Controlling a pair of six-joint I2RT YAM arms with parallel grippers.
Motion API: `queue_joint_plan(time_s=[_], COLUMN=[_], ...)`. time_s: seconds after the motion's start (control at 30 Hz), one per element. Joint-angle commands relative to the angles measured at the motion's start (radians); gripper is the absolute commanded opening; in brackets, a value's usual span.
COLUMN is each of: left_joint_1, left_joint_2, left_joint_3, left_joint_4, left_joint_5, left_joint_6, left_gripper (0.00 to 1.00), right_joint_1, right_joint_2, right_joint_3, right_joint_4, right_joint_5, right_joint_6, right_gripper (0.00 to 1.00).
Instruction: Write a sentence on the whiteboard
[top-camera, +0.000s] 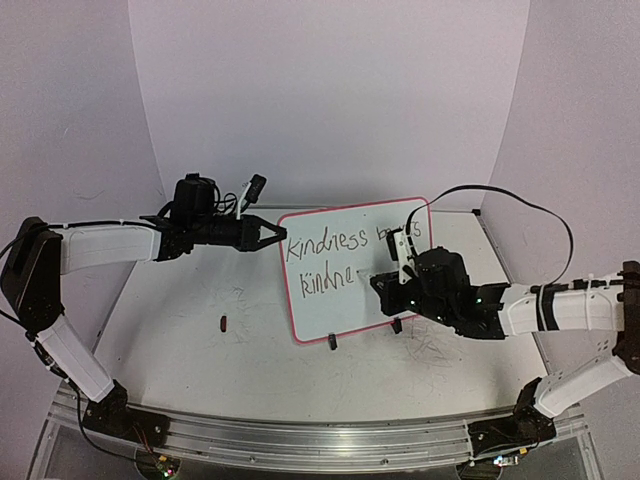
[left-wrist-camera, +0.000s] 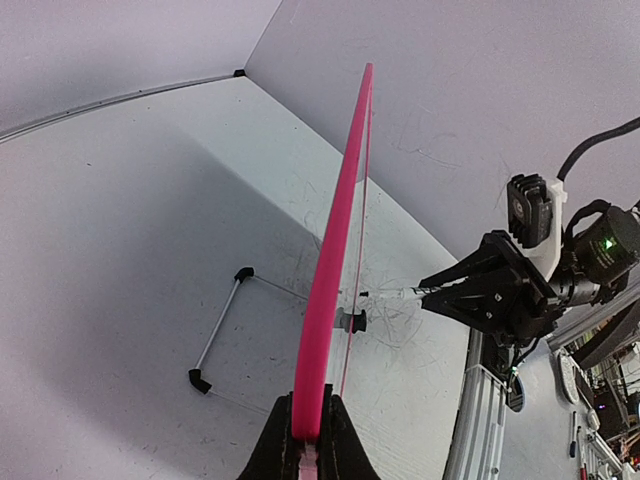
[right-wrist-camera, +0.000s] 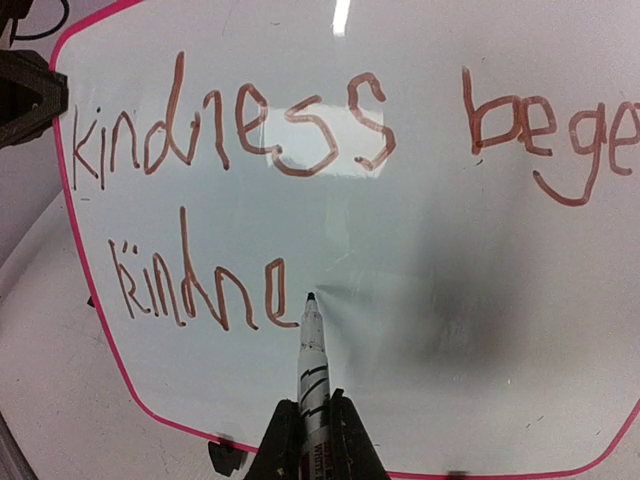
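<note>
We keep the small rectangular white board with a thin red-pink rounded frame (top-camera: 335, 312) upright on the scuffed white tabletop (top-camera: 180, 345), standing on its black clip feet (top-camera: 332, 342). Our left hand (left-wrist-camera: 310, 420) is closed on the frame's side edge, which runs straight out ahead of its fingers. We judge that this pinch braces the board so it neither slides nor tips under the pen's push.

Our right hand (right-wrist-camera: 305, 435) is clamped on a white marker with black bands (right-wrist-camera: 312, 365), whose tip points forward from the fingers at the board's face. The thin dark handwritten sentence (right-wrist-camera: 230, 120) lies above and left of that tip. Its upper line reads "kindness bege…" before leaving the wrist view, with "kindne" below it. The tip sits just right of the last "e", at or very near the surface, and we cannot tell whether it touches. We judge the closing "ss" comes next.
</note>
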Motion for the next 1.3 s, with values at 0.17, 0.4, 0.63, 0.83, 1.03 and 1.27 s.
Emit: queue_joint_plan(time_s=[0.17,0.4,0.63,0.83,1.03,1.27], left_joint_1=[-0.012,-0.012,-0.012,-0.012,-0.012,-0.012], left_joint_2=[-0.01,-0.011,-0.011,-0.009,-0.004,-0.004], left_joint_3=[0.029,0.03,0.03,0.03,0.032,0.032], left_joint_4=[-0.017,-0.018,-0.018,-0.018,-0.018,-0.018], left_joint_5=[-0.016,-0.016,-0.014,-0.014,-0.013,-0.012], left_joint_6=[0.05,0.052,0.051,0.05,0.051,0.051], left_gripper=[0.0,0.0,0.0,0.0,0.0,0.0], right_joint_1=[-0.008,-0.006,-0.001,0.0,0.0,0.0], right_joint_2=[0.039,0.055,0.057,0.051,0.03,0.009], right_joint_3=[0.034,0.036,0.017,0.007,-0.006,-0.025], right_joint_4=[0.066,0.061,0.048,0.029,0.01,-0.005], right_joint_5=[0.016,0.009,-0.017,0.005,0.051,0.068], right_joint_6=[-0.006,-0.018,-0.011,-0.006,0.0,0.009], right_gripper=[0.0,0.0,0.0,0.0,0.0,0.0])
